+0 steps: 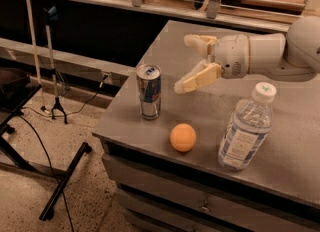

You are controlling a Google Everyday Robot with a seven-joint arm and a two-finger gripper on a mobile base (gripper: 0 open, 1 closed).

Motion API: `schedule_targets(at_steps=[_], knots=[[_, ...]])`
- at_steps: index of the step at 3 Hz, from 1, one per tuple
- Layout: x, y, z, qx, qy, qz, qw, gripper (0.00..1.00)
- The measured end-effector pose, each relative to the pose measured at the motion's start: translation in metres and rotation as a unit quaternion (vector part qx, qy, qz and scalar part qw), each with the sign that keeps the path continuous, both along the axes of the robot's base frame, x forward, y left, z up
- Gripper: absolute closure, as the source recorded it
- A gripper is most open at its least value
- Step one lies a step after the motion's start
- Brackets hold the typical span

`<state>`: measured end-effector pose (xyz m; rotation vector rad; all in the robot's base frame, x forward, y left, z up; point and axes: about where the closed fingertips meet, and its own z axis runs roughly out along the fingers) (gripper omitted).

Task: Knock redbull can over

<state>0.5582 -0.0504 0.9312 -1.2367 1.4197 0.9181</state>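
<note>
Camera view has the gripper [183, 64] above the grey table [295, 146], at mid-depth and a little left of the table's middle, reaching in from the right on a white arm [272, 52]. Its two pale fingers [199, 77] are spread wide with nothing between them: one points left at the far side, the other slants down and to the left at the near side, its tip well above the tabletop. Both tips aim leftward.

Just left of the lower fingertip, with a small gap between them, stands the redbull can [149, 92]. It is upright on the table near the left edge, close to the near-left corner. Its long axis runs straight up and down, the base flat on the surface and the pull-tab top facing up. Nothing touches it.

Nearer the front edge, to the right of the can and apart from it, lies an orange ball [183, 137]. Farther right stands a clear water bottle [246, 130] with a white cap [264, 92], upright and taller than the can, below the arm's wrist and near the front edge.

Below the tabletop a drawer front [200, 203] shows at the near side. On the speckled floor to the left are a thin tripod stand [54, 107], a black cable [37, 141] and a dark bar-shaped foot [65, 182]. A long shelf [165, 7] runs across the far side behind the table.
</note>
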Motion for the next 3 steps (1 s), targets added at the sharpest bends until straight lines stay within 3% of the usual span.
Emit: schedule_targets(at_steps=[3], knots=[[-0.022,0.025,-0.004,0.017,-0.008,0.047,0.9987,0.00]])
